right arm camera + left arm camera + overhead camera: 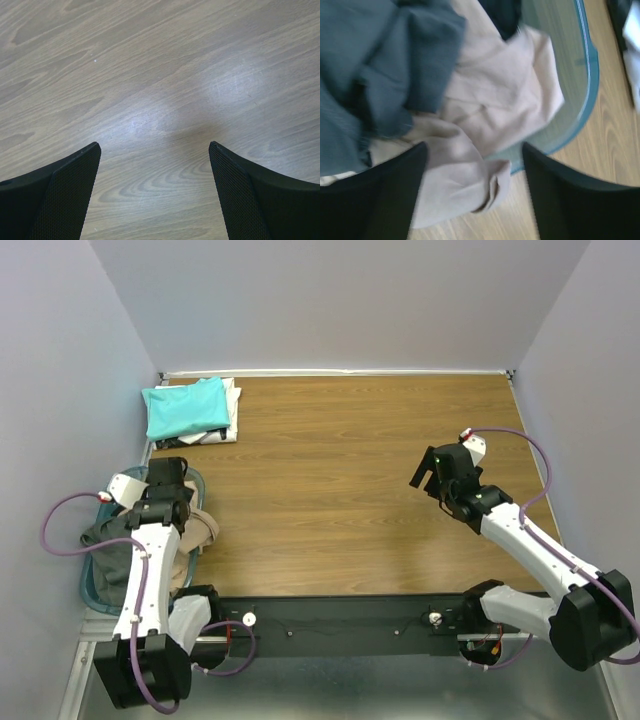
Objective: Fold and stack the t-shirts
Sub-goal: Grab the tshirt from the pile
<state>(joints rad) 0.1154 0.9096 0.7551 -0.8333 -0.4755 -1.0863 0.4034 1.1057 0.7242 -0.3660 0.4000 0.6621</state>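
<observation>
Folded t-shirts are stacked at the far left of the table, a teal one (185,405) on top of a white one (233,412). A tan t-shirt (203,526) (490,95) spills over the rim of the blue-green basket (194,477) (590,75) onto the wood. A dark grey t-shirt (100,535) (380,65) lies crumpled in the basket beside it. My left gripper (170,472) (475,160) hovers open over the basket, with a fold of the tan cloth below the gap between its fingers. My right gripper (435,465) (155,150) stands open above bare wood, nothing in it.
The basket sits at the table's left edge, close to the left wall. The wooden tabletop (340,470) (150,75) lies between the two arms. A black rail (340,620) runs along the near edge between the arm bases.
</observation>
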